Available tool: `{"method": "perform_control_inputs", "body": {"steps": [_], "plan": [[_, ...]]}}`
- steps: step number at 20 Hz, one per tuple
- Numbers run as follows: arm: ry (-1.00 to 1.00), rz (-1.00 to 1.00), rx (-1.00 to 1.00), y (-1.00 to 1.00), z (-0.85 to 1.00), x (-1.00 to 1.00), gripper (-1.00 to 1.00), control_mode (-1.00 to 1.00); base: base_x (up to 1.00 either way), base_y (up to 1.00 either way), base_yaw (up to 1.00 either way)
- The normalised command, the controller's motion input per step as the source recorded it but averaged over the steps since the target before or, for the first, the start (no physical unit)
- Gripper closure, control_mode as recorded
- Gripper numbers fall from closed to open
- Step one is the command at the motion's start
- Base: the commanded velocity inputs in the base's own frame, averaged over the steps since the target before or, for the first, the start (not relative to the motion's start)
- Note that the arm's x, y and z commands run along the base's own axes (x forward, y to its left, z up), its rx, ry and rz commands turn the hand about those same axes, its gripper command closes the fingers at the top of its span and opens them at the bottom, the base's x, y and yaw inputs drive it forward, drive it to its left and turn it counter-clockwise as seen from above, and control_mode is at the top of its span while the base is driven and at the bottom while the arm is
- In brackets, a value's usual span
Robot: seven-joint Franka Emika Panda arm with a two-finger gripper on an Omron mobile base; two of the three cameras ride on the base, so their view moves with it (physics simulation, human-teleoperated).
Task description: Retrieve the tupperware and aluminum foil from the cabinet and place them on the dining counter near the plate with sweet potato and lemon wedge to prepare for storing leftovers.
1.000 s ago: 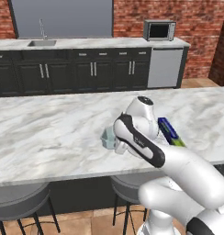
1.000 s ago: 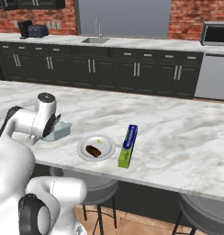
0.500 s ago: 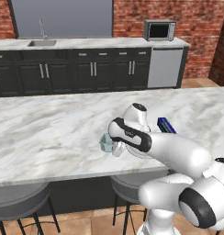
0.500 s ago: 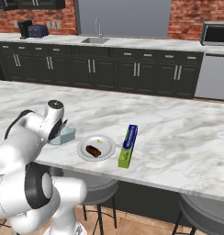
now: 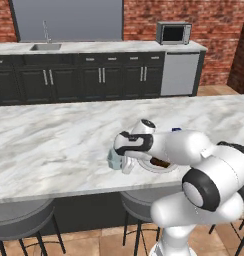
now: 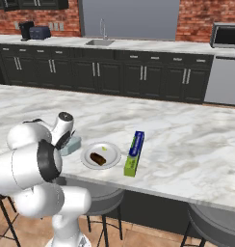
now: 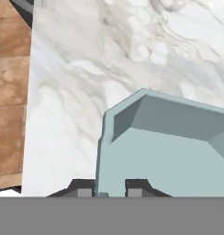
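The tupperware (image 7: 164, 151) is a pale teal open box. My gripper (image 7: 109, 188) is shut on its near wall, one fingertip (image 7: 84, 187) outside and one inside. It sits low on the marble dining counter (image 6: 187, 159), just left of the white plate (image 6: 101, 155). In the right base view the tupperware (image 6: 71, 144) shows beside my hand, and on the plate lie the sweet potato (image 6: 97, 158) and a lemon wedge (image 6: 105, 148). The aluminum foil (image 6: 134, 153), a blue and green box, lies right of the plate. From the left base view the tupperware (image 5: 114, 159) peeks out under my gripper (image 5: 121, 161).
The counter's front edge (image 7: 29, 114) is close to the tupperware, with tiled floor beyond it. Bar stools (image 5: 24, 220) stand under that edge. Dark cabinets, a sink (image 6: 101, 42) and a microwave (image 5: 173, 33) line the far wall.
My arm has folded back and down, bringing the tupperware lower onto the counter beside the plate. Plate and foil have stayed put.
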Motion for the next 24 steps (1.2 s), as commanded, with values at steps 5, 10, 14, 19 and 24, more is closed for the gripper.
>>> {"method": "perform_control_inputs", "body": {"steps": [5, 10, 14, 19, 24], "plan": [[-0.03, 0.04, 0.0, -0.03, -0.16, 0.04, -1.0, -1.0, 0.0, 0.0, 0.0], [-0.04, 0.0, 0.0, -0.41, 0.27, -0.04, -1.0, -1.0, 0.0, 0.0, 0.0], [-0.1, 0.0, 0.0, -0.26, 0.96, -0.03, -1.0, -1.0, 0.0, 0.0, 0.0], [-0.16, 0.0, -0.01, -0.06, 1.0, -0.17, -1.0, -1.0, 0.0, 0.0, 0.0], [-0.11, 0.0, -0.06, -0.03, 0.94, -0.75, -1.0, -1.0, 0.0, 0.0, 0.0]]}}
